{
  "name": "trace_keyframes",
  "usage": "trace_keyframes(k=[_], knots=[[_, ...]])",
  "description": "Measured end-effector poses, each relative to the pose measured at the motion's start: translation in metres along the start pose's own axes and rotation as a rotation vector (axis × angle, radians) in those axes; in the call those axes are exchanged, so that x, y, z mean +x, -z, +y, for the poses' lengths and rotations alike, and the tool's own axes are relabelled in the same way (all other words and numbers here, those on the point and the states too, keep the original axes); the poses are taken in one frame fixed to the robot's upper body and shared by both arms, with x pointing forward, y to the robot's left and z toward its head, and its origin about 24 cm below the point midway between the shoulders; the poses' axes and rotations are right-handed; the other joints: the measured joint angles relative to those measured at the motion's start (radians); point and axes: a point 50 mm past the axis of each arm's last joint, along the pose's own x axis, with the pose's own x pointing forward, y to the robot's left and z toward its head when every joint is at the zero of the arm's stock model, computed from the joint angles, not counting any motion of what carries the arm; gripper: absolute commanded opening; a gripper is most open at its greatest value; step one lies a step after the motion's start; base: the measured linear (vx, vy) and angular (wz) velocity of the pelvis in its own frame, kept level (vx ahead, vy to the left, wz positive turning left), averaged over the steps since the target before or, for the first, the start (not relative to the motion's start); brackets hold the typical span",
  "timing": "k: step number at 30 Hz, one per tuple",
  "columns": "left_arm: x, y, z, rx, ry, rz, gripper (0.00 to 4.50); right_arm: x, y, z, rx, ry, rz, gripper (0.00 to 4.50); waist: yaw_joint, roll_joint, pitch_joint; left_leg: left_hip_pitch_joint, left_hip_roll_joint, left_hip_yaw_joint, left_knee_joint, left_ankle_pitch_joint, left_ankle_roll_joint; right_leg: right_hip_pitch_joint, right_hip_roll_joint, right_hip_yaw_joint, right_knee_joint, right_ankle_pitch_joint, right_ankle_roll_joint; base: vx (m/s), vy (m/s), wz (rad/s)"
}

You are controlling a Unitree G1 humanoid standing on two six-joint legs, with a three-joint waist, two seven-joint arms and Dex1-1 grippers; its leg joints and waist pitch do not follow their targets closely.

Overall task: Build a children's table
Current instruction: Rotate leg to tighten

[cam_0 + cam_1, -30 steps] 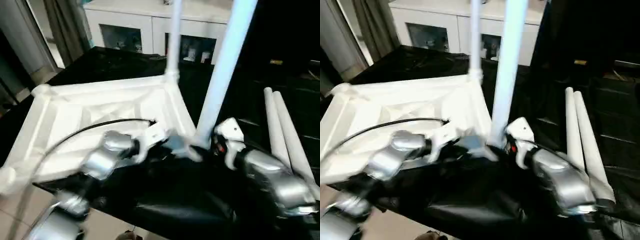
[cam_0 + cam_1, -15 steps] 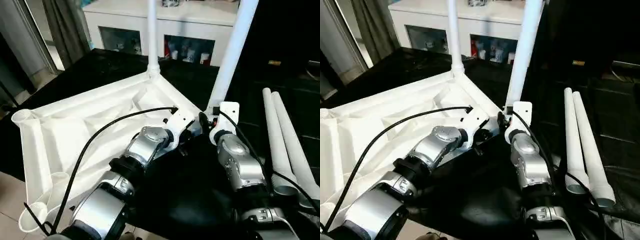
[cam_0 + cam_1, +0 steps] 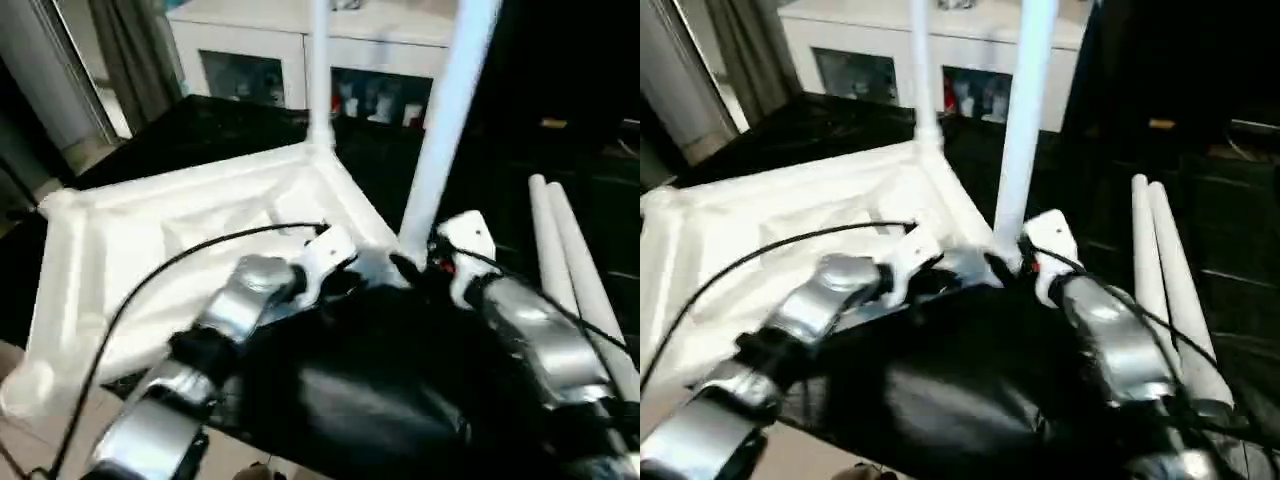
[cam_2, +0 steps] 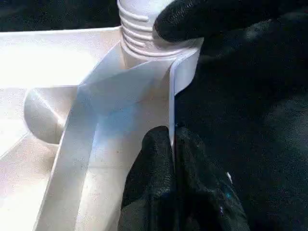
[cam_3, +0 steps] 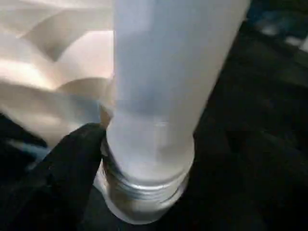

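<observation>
Since half a second earlier the right gripper (image 3: pixel 1008 262) had drawn back slightly from the near upright white tubular leg (image 3: pixel 447 120). In the head views, the inverted white ribbed square tabletop (image 3: pixel 170 235) lay on black cloth (image 3: pixel 400 390), two loose white legs (image 3: pixel 570 270) beside it. In the left wrist view, the left gripper (image 4: pixel 172 144) pinched the tabletop's thin rim. In the right wrist view, the right gripper's spread could not be told.

The upturned square white plastic table top (image 3: pixel 200 240) looks smooth with a slight sheen, its ribs moulded in the same plastic. The long white tubular leg (image 5: pixel 163 82) standing in the table top's near corner socket has a smooth satin wall and ridged threads at its base. Beneath the table top lies a black cloth (image 3: pixel 380 390), soft, creased and faintly glossy. The black rubbery fingers (image 4: pixel 163 187) pinching the table top's rim look matt and finely textured. The silver forearm (image 3: pixel 1110 340) is brushed, shiny metal.
</observation>
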Motion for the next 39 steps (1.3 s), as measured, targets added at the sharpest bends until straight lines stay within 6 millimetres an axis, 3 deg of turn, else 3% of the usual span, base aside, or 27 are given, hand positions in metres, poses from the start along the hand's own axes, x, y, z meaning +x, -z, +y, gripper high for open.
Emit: trace_keyframes(k=[4, 9, 23, 39], knots=[[-0.013, 0.005, -0.004, 0.024, 0.089, -0.003, 0.0, -0.021, -0.004, 0.0, -0.084, -0.164, 0.034, 4.42, 0.006, 0.001, 0.001, 0.0, 0.0, 0.0, 0.0, 0.0, 0.0, 0.0, 0.0, 0.0, 0.0, 0.0, 0.001, 0.0, 0.0, 0.0], [-0.022, 0.009, -0.008, 0.041, 0.145, 0.002, 0.0, -0.03, -0.004, 0.014, -0.101, -0.324, 0.071, 4.42, 0.01, 0.001, 0.001, -0.001, 0.0, 0.0, -0.001, 0.0, 0.0, -0.001, 0.0, 0.0, 0.0, -0.001, 0.001, 0.0, 0.0, 0.0], [-0.026, 0.006, -0.012, 0.064, 0.18, 0.002, 0.0, -0.017, 0.001, 0.016, -0.057, -0.282, 0.102, 4.42, 0.012, 0.0, 0.002, -0.003, 0.0, 0.001, -0.001, 0.0, 0.0, -0.002, 0.0, 0.001, 0.0, -0.002, 0.002, 0.0, 0.0, 0.0], [-0.027, 0.006, -0.013, 0.066, 0.182, 0.003, 0.0, -0.016, 0.004, 0.018, -0.01, -0.297, 0.099, 3.25, 0.01, 0.0, 0.002, -0.003, 0.0, 0.001, -0.001, 0.0, 0.0, -0.003, 0.0, 0.001, 0.0, -0.002, 0.002, 0.0, 0.0, 0.0]])
